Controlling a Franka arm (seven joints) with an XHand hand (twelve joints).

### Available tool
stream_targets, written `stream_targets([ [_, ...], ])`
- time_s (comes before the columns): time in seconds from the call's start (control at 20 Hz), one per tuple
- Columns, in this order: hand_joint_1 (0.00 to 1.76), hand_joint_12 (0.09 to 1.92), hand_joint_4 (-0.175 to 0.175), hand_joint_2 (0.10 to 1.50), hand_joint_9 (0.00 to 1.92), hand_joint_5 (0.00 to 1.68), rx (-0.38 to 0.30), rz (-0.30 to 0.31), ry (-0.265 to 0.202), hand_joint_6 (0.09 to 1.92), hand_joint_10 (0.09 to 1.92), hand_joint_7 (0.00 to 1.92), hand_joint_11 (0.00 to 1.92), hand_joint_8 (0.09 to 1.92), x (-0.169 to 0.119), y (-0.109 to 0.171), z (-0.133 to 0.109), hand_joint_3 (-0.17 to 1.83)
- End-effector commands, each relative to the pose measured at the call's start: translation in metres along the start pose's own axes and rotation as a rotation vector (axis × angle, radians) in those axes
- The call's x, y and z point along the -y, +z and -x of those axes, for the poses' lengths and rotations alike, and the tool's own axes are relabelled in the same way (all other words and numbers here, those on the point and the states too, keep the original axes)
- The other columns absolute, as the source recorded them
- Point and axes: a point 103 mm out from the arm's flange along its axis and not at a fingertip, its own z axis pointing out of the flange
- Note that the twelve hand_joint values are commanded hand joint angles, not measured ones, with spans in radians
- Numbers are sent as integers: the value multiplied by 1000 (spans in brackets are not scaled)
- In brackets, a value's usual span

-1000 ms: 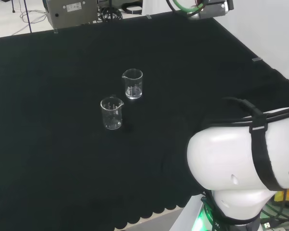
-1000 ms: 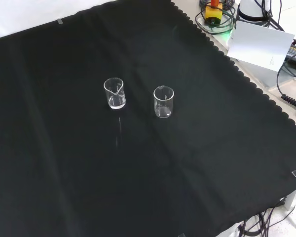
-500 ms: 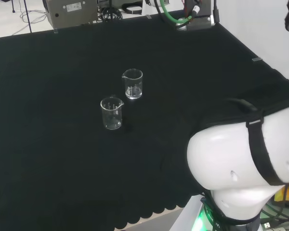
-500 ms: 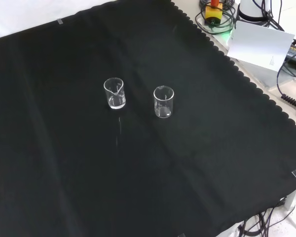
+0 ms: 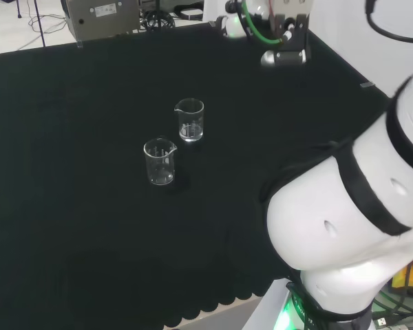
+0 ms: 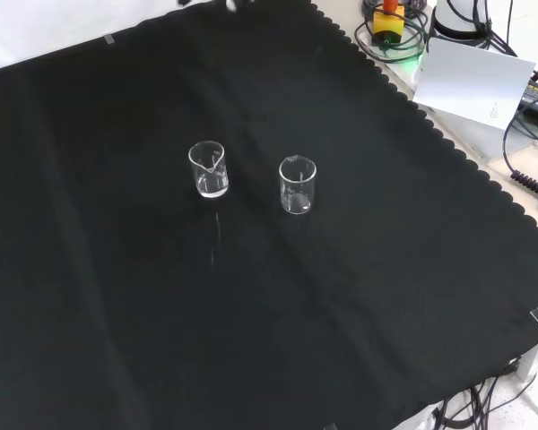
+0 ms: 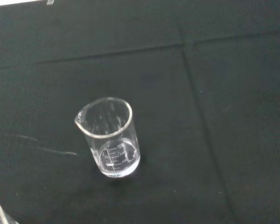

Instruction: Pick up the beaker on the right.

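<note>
Two clear glass beakers upright on the black cloth [image 6: 251,313], near each other but apart, the left one holding a little clear liquid, the right one empty as far as can be told. Left beaker [image 6: 207,169] slightly higher in the front view, its spout turned toward the view's lower right. Right beaker [image 6: 297,185] a touch lower, with faint white markings on its wall. A thin pale streak on the cloth just below the left beaker. Scalloped cloth edge along the right side. Beyond it, a white card [image 6: 471,81], black cables [image 6: 529,170] and a yellow and red button box [image 6: 388,20].
</note>
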Motion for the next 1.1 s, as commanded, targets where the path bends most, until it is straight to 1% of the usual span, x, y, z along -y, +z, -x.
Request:
stream_targets([
  [0.05,20,1413,-38,1316,166,365,-58,13,-96,87,716,5,4,575,-59,58,15,247],
  [0.2,20,1413,-38,1317,166,367,-69,-16,-112,87,716,5,4,575,-68,82,11,245],
  [0.3,225,1415,-52,1238,285,425,-79,-37,-114,94,746,136,54,643,-76,94,9,211],
  [0.4,317,1408,-58,1199,344,452,-82,-58,-116,96,738,188,78,677,-84,105,6,203],
  [0.5,340,1406,-59,1188,361,460,-99,-69,-124,94,732,201,84,687,-90,115,4,204],
  [0.7,347,1406,-60,1183,367,464,-107,-96,-147,91,726,204,86,691,-100,133,-1,208],
  [1.0,390,1407,-60,1152,354,439,-128,-119,-179,87,718,177,76,685,-110,149,0,205],
  [1.05,437,1411,-59,1113,366,439,-140,-120,-183,87,723,189,85,691,-111,151,1,189],
  [1.1,588,1416,-62,1002,391,427,-150,-122,-189,87,731,220,104,705,-113,153,3,140],
])
